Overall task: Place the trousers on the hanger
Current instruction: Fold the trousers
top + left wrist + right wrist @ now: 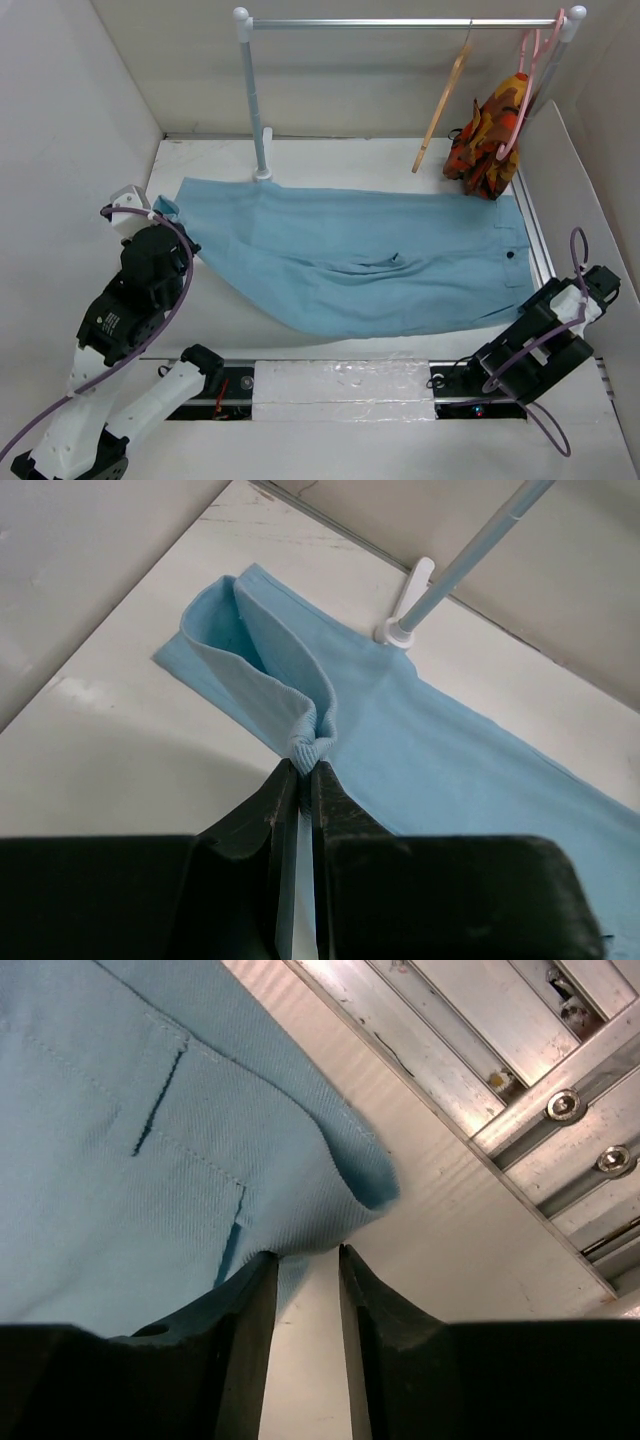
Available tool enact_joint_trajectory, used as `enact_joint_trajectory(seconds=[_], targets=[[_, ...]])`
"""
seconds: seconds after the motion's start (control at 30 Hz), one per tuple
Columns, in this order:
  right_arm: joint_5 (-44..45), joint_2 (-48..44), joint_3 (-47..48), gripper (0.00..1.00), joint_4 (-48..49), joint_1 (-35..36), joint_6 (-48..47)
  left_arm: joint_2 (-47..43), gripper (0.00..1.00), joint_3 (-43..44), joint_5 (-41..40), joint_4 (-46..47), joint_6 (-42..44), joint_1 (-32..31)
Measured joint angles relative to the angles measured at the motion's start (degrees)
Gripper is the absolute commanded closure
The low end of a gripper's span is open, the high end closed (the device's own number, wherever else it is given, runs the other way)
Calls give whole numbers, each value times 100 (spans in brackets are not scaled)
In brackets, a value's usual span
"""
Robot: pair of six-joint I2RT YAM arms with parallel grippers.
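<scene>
The light blue trousers (pixel 350 260) lie spread flat across the table, waistband and dark button (pixel 511 255) to the right and leg ends to the left. My left gripper (pixel 165 212) is shut on a bunched fold of the leg hem (pixel 310 742), seen close up in the left wrist view (pixel 303 767). My right gripper (pixel 533 300) sits at the waistband's near corner. In the right wrist view (pixel 305 1252) its jaws stand narrowly apart, just short of the curled cloth corner (pixel 340 1185). The tan wooden hanger (pixel 445 100) hangs on the rack at the back right.
A white and metal clothes rack (pixel 400 22) stands at the back, its post foot (pixel 402 630) touching the trousers. A pink hanger (pixel 530 80) holds an orange patterned garment (pixel 488 135) next to the wooden hanger. Metal rails (pixel 520 1060) run along the right side. White walls enclose the table.
</scene>
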Motion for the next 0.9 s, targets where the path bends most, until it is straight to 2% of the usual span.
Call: enact_joint_trajectory(seconds=[0.27, 0.43, 0.5, 0.57, 0.63, 0.67, 0.8, 0.9], targets=[[39, -483, -11, 46, -17, 120, -37, 55, 100, -63, 116, 142, 0, 0], [90, -229, -55, 47, 114, 129, -15, 120, 100, -66, 85, 157, 37, 0], [175, -98, -55, 52, 120, 140, -15, 125, 100, -70, 66, 157, 46, 0], [267, -17, -68, 79, 125, 140, -9, 122, 100, -76, 55, 162, 61, 0], [321, -37, -109, 97, 125, 140, 46, 133, 100, -76, 28, 168, 85, 0], [345, -74, -122, 100, 94, 144, 68, 146, 100, -76, 9, 168, 101, 0], [431, -520, -46, 100, -262, 173, 105, 229, 100, -48, -188, 162, 162, 0], [616, -726, 407, 100, -780, 452, 55, 354, 100, 52, -461, 162, 195, 0]])
